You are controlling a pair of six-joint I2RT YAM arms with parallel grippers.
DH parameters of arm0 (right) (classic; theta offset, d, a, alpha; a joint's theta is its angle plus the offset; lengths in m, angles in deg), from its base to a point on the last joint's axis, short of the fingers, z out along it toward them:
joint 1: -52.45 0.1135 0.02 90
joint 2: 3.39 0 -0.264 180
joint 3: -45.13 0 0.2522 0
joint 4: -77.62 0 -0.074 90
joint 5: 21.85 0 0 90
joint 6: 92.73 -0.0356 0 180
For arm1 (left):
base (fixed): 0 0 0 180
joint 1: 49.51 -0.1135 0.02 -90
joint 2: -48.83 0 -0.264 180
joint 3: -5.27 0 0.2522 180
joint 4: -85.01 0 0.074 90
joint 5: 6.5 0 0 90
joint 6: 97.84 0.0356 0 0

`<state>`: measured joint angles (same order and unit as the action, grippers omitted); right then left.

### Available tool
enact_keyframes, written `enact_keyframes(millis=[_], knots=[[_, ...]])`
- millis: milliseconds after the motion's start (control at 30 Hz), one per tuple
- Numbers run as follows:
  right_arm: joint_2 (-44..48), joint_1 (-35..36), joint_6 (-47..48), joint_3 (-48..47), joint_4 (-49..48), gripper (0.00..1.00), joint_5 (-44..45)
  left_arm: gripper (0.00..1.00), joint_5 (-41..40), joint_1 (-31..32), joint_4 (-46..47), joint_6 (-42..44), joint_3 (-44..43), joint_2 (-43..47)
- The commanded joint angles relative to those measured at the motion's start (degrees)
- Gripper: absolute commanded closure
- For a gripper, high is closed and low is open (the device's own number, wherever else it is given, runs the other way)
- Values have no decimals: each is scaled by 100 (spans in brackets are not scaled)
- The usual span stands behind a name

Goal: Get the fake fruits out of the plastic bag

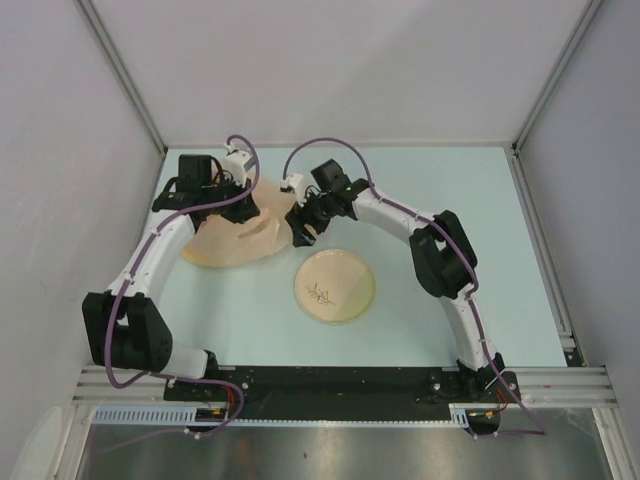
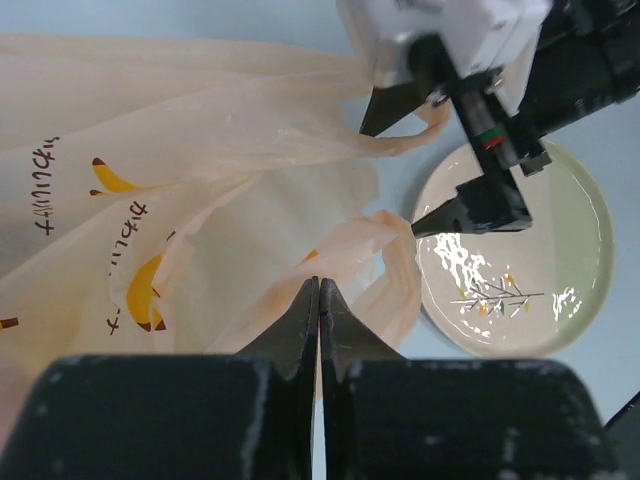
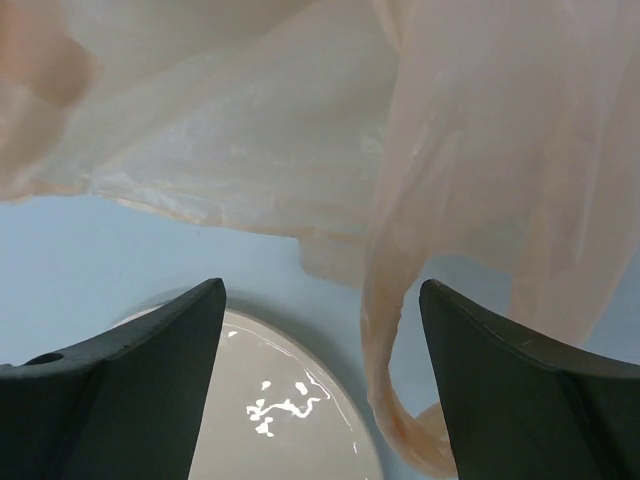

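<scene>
So the plastic bag [image 1: 225,240] is lying crumpled on the far-left part of the pale blue table [image 1: 450,180], just beside the cream plate [image 1: 352,300] with the sprig drawing. The left gripper [image 2: 318,295] has its fingers squeezed right together at a fold of the bag, but I honestly can't tell if any film is caught. The right gripper [image 3: 322,287] is spread wide over the plate's far rim, with a bag handle [image 3: 385,340] dangling between the fingers. The fruits don't show through the film.
</scene>
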<state>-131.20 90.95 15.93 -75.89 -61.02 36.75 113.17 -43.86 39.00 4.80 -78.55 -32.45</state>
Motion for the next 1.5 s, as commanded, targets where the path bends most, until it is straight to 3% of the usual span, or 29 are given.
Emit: enact_keyframes(millis=[0,67,100,167,200,233,267,300,400,467,700,867,1200,1300,1333,1400,1433,1467], knots=[[46,-36,-203,83,-614,24,906,100,91,77,123,150,-25,-11],[-16,-80,-266,13,-720,33,1021,100,57,85,52,229,-77,-11],[-33,-80,-309,-22,-720,44,1048,100,48,77,17,256,-121,-2],[-60,-123,-371,-154,-659,53,952,100,-5,85,-193,230,-287,-20],[-43,-124,-397,-181,-659,63,890,100,-5,77,-307,186,-376,-46],[-42,-141,-450,-207,-589,69,733,96,30,77,-613,73,-472,-64],[-34,-176,-477,-277,-554,73,618,84,248,77,-764,11,-621,-90],[-8,-194,-512,-295,-527,81,513,60,372,85,-913,-147,-657,-73],[106,-238,-626,-295,-457,100,249,36,1004,85,-1091,-489,-527,234],[151,-299,-740,-321,-439,100,117,27,1294,77,-889,-666,-308,506],[239,-484,-1470,-541,-500,100,-824,17,1173,164,-362,-1342,-25,332],[265,-466,-1672,-550,-553,100,-903,19,839,226,-158,-2098,-51,139],[256,-475,-1961,-480,-720,100,-833,19,-549,445,262,-2504,169,-89],[221,-519,-2076,-488,-755,100,-842,33,-620,542,465,-2486,-76,-476],[204,-597,-2137,-515,-790,100,-894,48,-594,542,474,-2443,-182,-721],[20,-720,-2287,-777,-913,100,-990,66,-542,499,483,-2311,-628,-959],[-103,-860,-2487,-996,-914,100,-1017,88,-454,455,509,-2189,-779,-1065],[-226,-966,-2568,-1442,-983,100,-1017,99,-384,385,631,-2161,-964,-1292]])
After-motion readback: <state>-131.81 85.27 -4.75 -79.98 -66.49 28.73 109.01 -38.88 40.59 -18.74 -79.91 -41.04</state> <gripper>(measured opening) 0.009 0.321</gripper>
